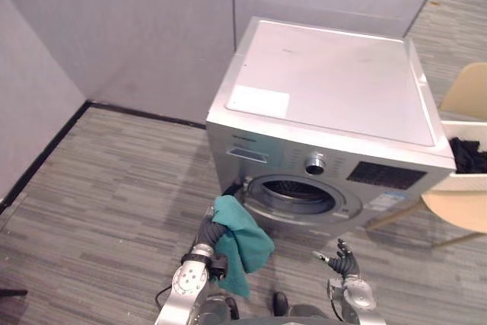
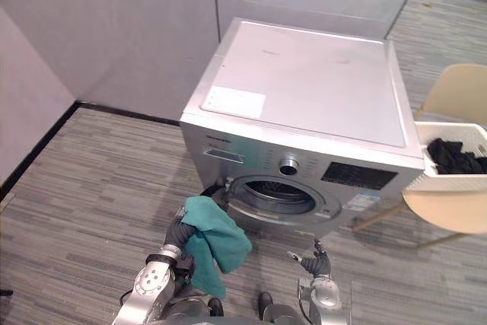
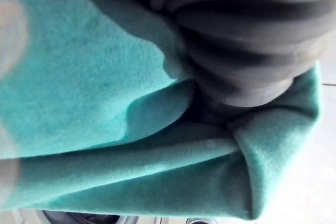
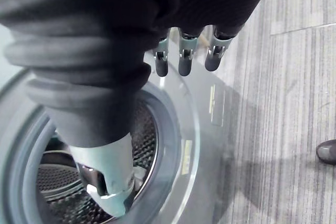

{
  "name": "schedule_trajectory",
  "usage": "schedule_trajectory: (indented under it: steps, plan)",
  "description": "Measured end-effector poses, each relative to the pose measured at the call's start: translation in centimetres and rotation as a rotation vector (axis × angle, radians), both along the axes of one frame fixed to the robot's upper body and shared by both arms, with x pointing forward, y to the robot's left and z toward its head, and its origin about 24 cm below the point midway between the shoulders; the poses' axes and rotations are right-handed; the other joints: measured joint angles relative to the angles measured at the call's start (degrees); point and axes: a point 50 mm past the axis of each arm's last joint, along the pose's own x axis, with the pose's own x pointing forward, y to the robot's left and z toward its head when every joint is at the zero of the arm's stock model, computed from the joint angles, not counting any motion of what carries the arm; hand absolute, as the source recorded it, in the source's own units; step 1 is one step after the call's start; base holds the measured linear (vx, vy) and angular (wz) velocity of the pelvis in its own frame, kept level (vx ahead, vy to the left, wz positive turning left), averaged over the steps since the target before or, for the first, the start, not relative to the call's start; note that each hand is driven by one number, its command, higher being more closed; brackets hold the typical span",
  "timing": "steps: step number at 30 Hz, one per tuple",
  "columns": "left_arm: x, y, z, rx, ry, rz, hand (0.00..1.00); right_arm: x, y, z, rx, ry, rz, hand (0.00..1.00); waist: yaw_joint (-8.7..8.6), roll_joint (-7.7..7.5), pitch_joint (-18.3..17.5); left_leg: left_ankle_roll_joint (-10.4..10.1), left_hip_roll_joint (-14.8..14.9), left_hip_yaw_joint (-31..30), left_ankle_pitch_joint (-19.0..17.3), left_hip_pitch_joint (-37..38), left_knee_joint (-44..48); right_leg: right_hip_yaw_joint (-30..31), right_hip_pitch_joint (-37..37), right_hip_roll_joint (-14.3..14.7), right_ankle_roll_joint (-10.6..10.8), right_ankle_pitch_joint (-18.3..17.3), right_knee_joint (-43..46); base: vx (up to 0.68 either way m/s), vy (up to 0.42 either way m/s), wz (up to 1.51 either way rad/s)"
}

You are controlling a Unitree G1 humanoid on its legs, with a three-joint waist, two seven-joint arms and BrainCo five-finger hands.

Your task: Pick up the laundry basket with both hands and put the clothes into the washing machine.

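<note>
Teal cloth (image 1: 242, 247) hangs off left robot hand (image 1: 208, 231) just beside washing machine (image 1: 327, 89) drum opening (image 1: 293, 194); hand closed, gripping it. Right robot hand (image 1: 342, 259) spread, empty. Laundry basket (image 2: 450, 183) well apart. Risk: the loose drape could catch the rim and drop to the floor (image 1: 114, 203).

basket (image 2: 450, 183) on chair (image 2: 449, 215), right of washer (image 2: 304, 89)

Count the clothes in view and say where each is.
2: a teal garment hanging from the left hand, and a dark heap in the white laundry basket on the chair; more may be hidden.
</note>
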Motion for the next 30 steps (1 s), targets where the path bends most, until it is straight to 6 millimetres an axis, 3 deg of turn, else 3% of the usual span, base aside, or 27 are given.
schedule_trajectory:
  steps: [3,4,6,12,14,17,18,20,21,24,30]
  plan:
    - [-0.1,0.2,-0.2,0.005,0.009,0.008,1.00,-0.3,0.0,-0.4,-0.002,0.028,0.010,0.00,-0.26,0.24,-0.01,-0.07,0.42,0.67,0.22,0.04,-0.29,-7.97,-1.51,-2.58,0.38,0.22,1.93,-0.04,-0.064,-0.23]
    - [-0.1,0.3,-0.2,0.006,0.009,0.009,1.00,-0.5,-0.3,-0.6,-0.013,0.043,0.014,0.00,-1.19,0.54,-0.07,-0.59,0.43,0.25,0.55,0.17,-0.82,-8.47,-1.65,-2.61,0.18,0.12,2.39,0.00,-0.103,0.11]
    - [0.0,0.2,-0.2,0.002,0.008,0.011,1.00,-0.5,-0.9,-0.5,-0.030,0.045,0.017,0.00,-1.50,1.10,-0.23,-1.12,0.40,0.24,0.92,0.38,-1.86,-8.40,-2.09,-2.48,0.13,0.15,2.60,0.02,-0.063,-0.01]
    - [0.2,0.3,-0.4,0.009,0.014,0.020,1.00,-0.9,-2.0,-0.7,-0.077,0.076,0.036,0.00,-1.48,1.76,-0.74,-1.85,1.71,0.70,-0.32,0.75,-0.62,-8.53,-0.77,-1.38,0.11,0.17,1.39,0.05,-0.025,-0.03]
    - [0.1,0.9,-0.5,0.021,0.022,0.043,1.00,-0.6,-1.3,-0.7,-0.068,0.072,0.065,0.00,-1.65,1.49,-0.64,-2.83,4.62,-0.04,-3.21,-2.52,6.19,-10.48,0.12,0.26,-0.92,-0.87,0.12,0.06,-0.051,0.15]
    - [0.0,1.6,-0.7,0.036,0.033,0.062,1.00,-1.5,-1.1,-1.2,-0.059,0.104,0.057,0.00,0.04,1.62,0.27,-2.58,10.51,-0.55,-3.63,-7.76,23.38,-11.42,5.13,3.61,-2.50,0.54,-3.40,0.03,-0.071,0.02]
    - [-0.3,1.7,-0.9,0.036,0.044,0.067,1.00,-1.5,-1.2,-1.2,-0.061,0.105,0.055,0.00,0.11,1.82,0.28,-2.41,10.99,-1.17,-3.50,-7.69,25.17,-11.07,6.44,4.02,-2.94,0.58,-3.83,0.10,-0.062,-0.19]
    - [-0.6,2.1,-1.1,0.042,0.056,0.082,1.00,-1.6,-1.7,-1.2,-0.071,0.106,0.048,0.00,0.37,1.29,0.64,-1.82,10.10,-2.98,-2.70,-8.45,27.85,-9.80,8.39,4.00,-3.46,0.43,-4.67,0.09,0.027,-0.11]
    - [-0.5,1.9,-1.1,0.028,0.054,0.089,1.00,-1.2,-2.0,-1.0,-0.074,0.094,0.034,0.00,0.29,1.74,0.51,-2.21,6.76,-6.72,-3.13,-7.62,21.33,-9.51,7.32,3.07,-3.42,0.39,-4.14,0.05,0.047,-0.15]
    - [0.2,1.3,-0.7,0.006,0.036,0.089,1.00,-0.9,-3.1,-0.6,-0.088,0.081,-0.005,0.00,0.03,3.49,0.10,-2.77,4.16,-8.54,-2.92,-3.31,6.33,-9.06,3.71,2.16,-2.69,0.94,-2.99,0.09,0.061,-0.11]
    - [0.3,1.4,-1.4,0.028,0.067,0.073,1.00,-1.2,-2.5,-1.0,-0.062,0.092,-0.014,0.00,0.19,2.45,0.42,-2.85,2.52,-7.80,-1.92,-0.18,2.63,-8.41,3.51,0.52,-1.64,-0.09,-0.39,0.05,0.068,-0.04]
